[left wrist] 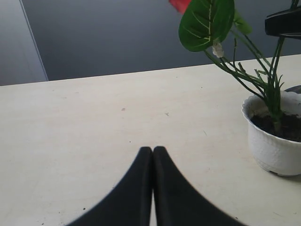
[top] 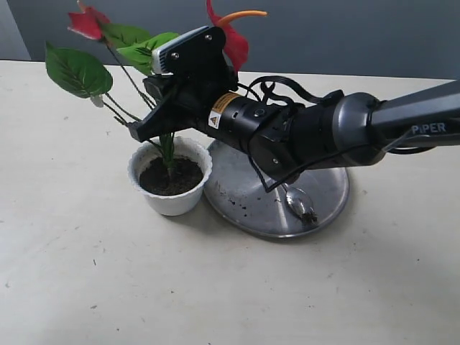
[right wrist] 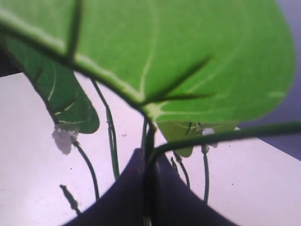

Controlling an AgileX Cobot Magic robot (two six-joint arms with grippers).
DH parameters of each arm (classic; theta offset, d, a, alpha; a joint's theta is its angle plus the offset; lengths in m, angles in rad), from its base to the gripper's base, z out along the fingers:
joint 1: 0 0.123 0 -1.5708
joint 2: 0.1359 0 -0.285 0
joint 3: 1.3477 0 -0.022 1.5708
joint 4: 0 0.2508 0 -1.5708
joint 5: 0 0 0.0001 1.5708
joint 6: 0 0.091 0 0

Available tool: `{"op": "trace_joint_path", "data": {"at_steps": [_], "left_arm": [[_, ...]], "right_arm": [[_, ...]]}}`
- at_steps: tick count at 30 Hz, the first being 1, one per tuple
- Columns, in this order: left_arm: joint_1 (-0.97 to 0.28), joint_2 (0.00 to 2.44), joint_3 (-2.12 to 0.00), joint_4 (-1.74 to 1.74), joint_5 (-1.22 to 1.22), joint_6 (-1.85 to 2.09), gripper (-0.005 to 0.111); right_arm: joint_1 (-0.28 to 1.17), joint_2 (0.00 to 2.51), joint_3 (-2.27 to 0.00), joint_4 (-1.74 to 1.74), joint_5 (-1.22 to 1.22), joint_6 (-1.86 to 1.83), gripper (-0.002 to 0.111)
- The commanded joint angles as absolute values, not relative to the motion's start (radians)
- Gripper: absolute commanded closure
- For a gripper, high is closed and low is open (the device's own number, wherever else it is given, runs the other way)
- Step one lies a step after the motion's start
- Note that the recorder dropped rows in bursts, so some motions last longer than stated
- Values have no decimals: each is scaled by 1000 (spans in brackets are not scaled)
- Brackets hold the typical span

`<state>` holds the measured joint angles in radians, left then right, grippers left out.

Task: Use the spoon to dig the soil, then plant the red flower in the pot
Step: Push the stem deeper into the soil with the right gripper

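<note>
**Flower standing in the pot, my right fingers pinched on its stems**

From the outside camera my right arm reaches across the steel plate to the pot, and the right fingers sit just above its rim, right where the stems come up. That view can't really show how the jaws stand, too much black housing in the way. The right wrist cam does: the two fingers are pressed together with a stem of the flower running up out of the seam between them, leaves filling most of the picture.

The flower's base is down in the soil inside the pot, stems upright, red blooms and orange spike up behind my wrist. The pot stands on the bench just beside the plate, touching or nearly touching its edge, can't tell which.

The spoon only shows from outside: it lies on the plate under my right forearm, well apart from either hand, with soil crumbs scattered near it.

My left arm isn't in the outside view at all. Its own cam shows the left fingers closed on nothing, tips touching, well above bare bench, with the pot off to one side and well apart from them.
</note>
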<state>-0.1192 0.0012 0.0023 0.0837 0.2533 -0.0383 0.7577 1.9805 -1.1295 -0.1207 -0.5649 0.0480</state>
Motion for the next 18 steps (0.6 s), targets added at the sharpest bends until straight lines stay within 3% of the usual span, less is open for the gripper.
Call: {"op": "trace_joint_path", "data": {"at_steps": [1, 18], "left_arm": [[-125, 0, 0, 84, 239, -43, 106], [-125, 0, 0, 84, 239, -43, 106]], "right_arm": [[756, 1981, -1117, -134, -486, 59, 109], [758, 1967, -1117, -182, -429, 91, 109]]}}
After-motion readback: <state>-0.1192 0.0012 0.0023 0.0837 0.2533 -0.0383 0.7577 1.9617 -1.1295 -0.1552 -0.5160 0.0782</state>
